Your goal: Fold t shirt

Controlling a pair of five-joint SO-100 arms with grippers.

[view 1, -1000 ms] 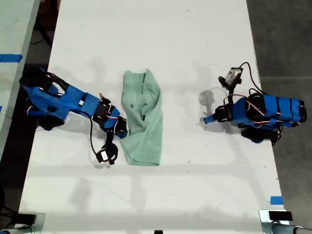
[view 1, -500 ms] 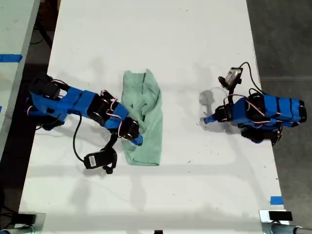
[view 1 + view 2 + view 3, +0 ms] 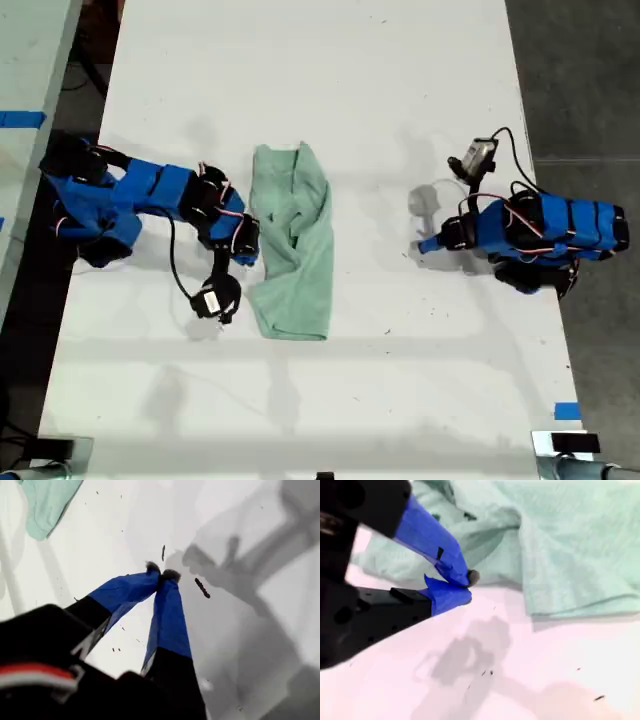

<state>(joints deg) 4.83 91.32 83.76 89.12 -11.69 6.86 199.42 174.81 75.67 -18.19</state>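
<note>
The t shirt [image 3: 295, 245] is a pale mint-green rumpled strip lying lengthwise near the middle of the white table [image 3: 400, 80]. My second gripper [image 3: 250, 258] sits at the shirt's edge on the exterior view's left side. In the second wrist view its blue tips [image 3: 465, 585] are shut right beside the t shirt [image 3: 560, 545], and no cloth shows between them. My first gripper [image 3: 422, 246] rests well apart from the shirt, toward the exterior view's right. It is shut [image 3: 161, 572] over bare table, with only a corner of the t shirt [image 3: 47, 500] in sight.
A small black camera [image 3: 214, 300] hangs on its cable below the second arm. Another camera [image 3: 480, 155] stands above the first arm. The table's edge runs along the exterior view's right, beside dark floor. A blue tape mark [image 3: 567, 410] lies near that edge.
The second arm reached over the shirt's lower part half a second ago and has drawn back to the shirt's edge. The shirt's lower edge has not visibly moved. The first arm has not moved.
</note>
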